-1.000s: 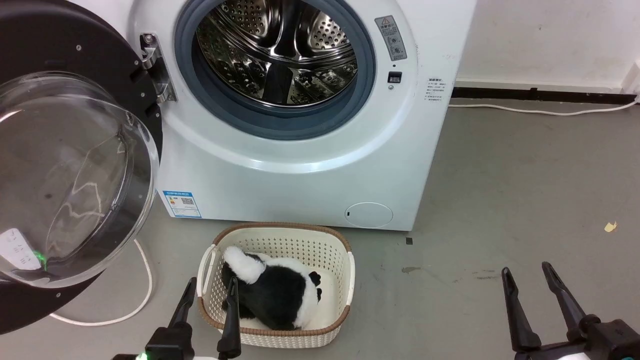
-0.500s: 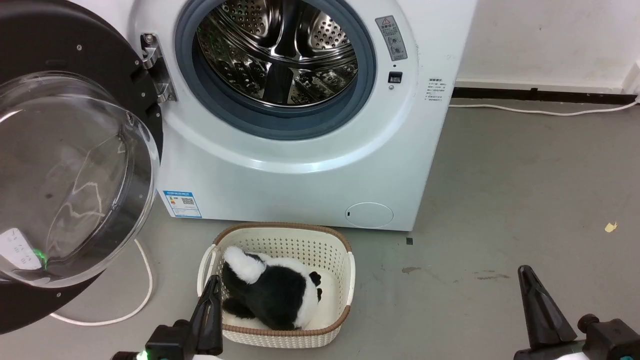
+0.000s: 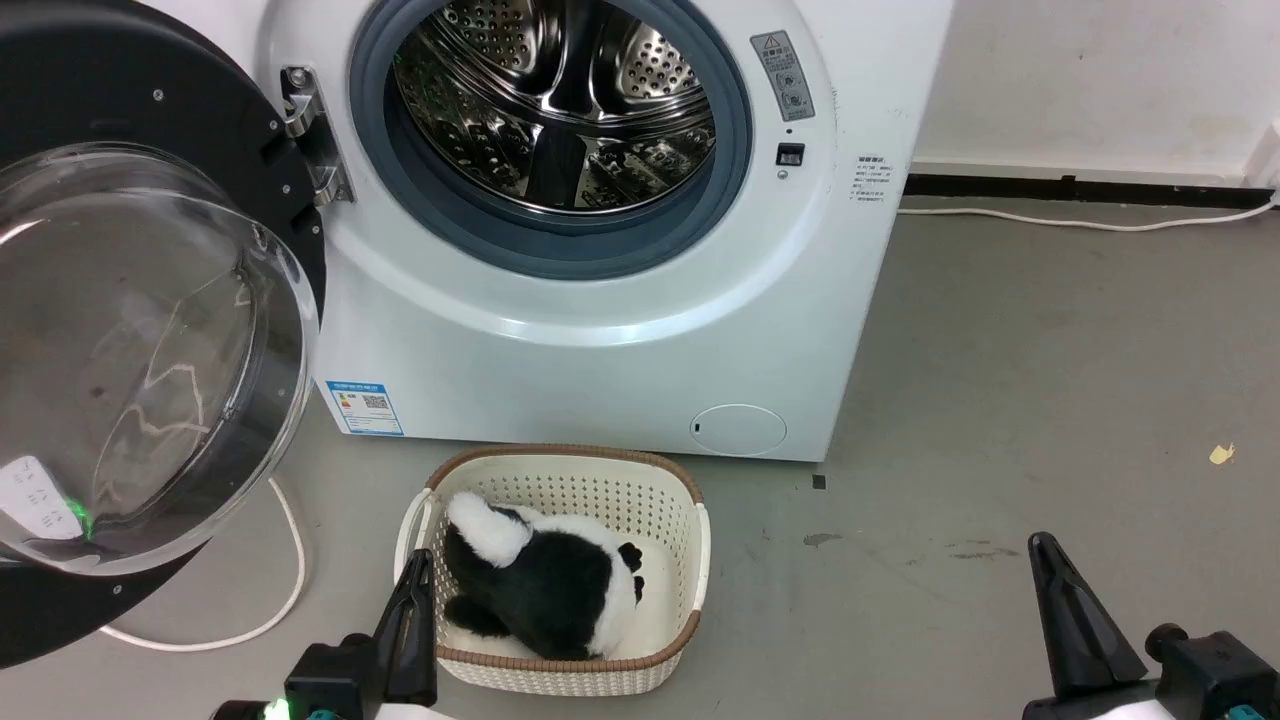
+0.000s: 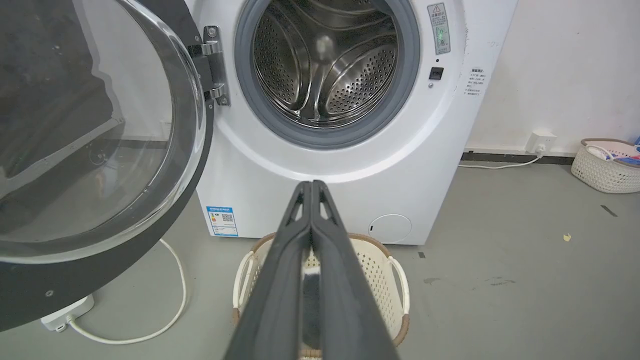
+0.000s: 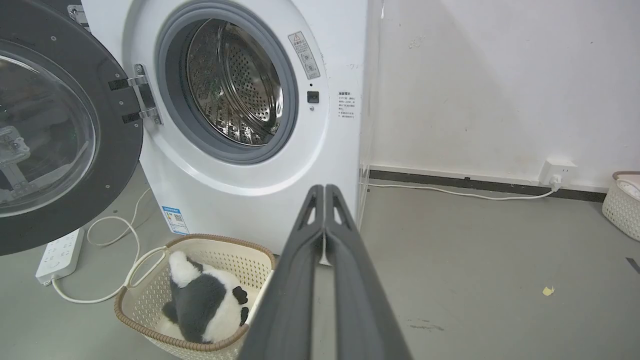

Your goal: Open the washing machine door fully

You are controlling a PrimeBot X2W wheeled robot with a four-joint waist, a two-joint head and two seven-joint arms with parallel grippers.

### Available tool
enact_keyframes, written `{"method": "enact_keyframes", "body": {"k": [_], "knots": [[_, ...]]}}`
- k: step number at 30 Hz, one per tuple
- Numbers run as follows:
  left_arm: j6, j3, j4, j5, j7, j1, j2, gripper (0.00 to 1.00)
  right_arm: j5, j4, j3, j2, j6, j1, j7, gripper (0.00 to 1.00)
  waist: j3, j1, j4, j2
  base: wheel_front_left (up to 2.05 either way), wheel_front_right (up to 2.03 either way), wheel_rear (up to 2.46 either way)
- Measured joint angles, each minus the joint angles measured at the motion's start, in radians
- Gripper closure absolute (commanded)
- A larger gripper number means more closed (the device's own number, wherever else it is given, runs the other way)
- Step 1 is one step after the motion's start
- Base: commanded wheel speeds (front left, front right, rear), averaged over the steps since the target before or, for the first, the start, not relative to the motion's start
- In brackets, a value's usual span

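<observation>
The washing machine door (image 3: 150, 330) hangs swung wide on its metal hinge (image 3: 305, 130), taking up the nine o'clock side of the head view. Its glossy black ring faces outward, and the bulging clear glass bowl at its centre juts toward the camera, well clear of the opening. The white washing machine (image 3: 600, 340) stands at twelve o'clock, its steel drum (image 3: 560, 100) exposed inside the grey seal. On the grey floor at six o'clock, near the machine's front, sits a cream basket (image 3: 600, 495) with a brown rim, and a black-and-white plush toy (image 3: 550, 590) lies inside it. The left gripper (image 3: 418, 570) rises at about seven o'clock in the head view, its tip overlapping the basket's left edge there. Its jaws are pressed together with nothing between them – the left wrist view shows the two dark fingers (image 4: 280, 280) meeting at the tips. The right gripper (image 3: 1045, 555) stands at about five o'clock over bare floor, its jaws likewise together and empty. Both grippers are well apart from the door. A white cable (image 3: 290, 560) loops over the floor below the door's lower edge at eight o'clock – in the right wrist view it runs to a white power strip (image 5: 57, 255). A second pale basket (image 4: 605, 165) sits by the wall at three o'clock in the left wrist view
</observation>
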Motion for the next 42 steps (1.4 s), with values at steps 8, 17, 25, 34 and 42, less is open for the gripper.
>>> {"method": "enact_keyframes", "body": {"k": [8, 17, 25, 34, 42], "knots": [[-0.009, 0.008, -0.005, 0.01, 0.017, -0.001, -0.003, 1.0, -0.003, 0.0, 0.003, 0.0, 0.0, -0.003, 0.018, 1.0, 0.0, 0.0, -0.002, 0.0, 0.0, 0.0, 0.0], [-0.017, 0.022, -0.01, 0.021, 0.035, -0.01, -0.01, 1.0, -0.01, 0.0, 0.007, 0.0, 0.0, -0.017, 0.032, 1.0, 0.0, 0.0, -0.004, 0.0, 0.0, 0.0, 0.0], [-0.023, 0.033, -0.014, 0.03, 0.05, -0.012, -0.017, 1.0, -0.013, 0.0, 0.011, 0.0, 0.0, -0.02, 0.051, 1.0, 0.001, 0.0, -0.006, 0.0, 0.0, 0.0, 0.0], [-0.031, 0.043, -0.019, 0.046, 0.068, -0.016, -0.021, 1.0, -0.019, 0.0, 0.016, 0.0, 0.0, -0.031, 0.065, 1.0, 0.001, 0.0, -0.008, 0.0, 0.0, 0.0, 0.0], [-0.035, 0.057, -0.027, 0.055, 0.081, -0.017, -0.025, 1.0, -0.027, 0.0, 0.021, 0.0, 0.0, -0.038, 0.085, 1.0, 0.001, 0.0, -0.01, 0.0, 0.0, 0.0, 0.0]]}}
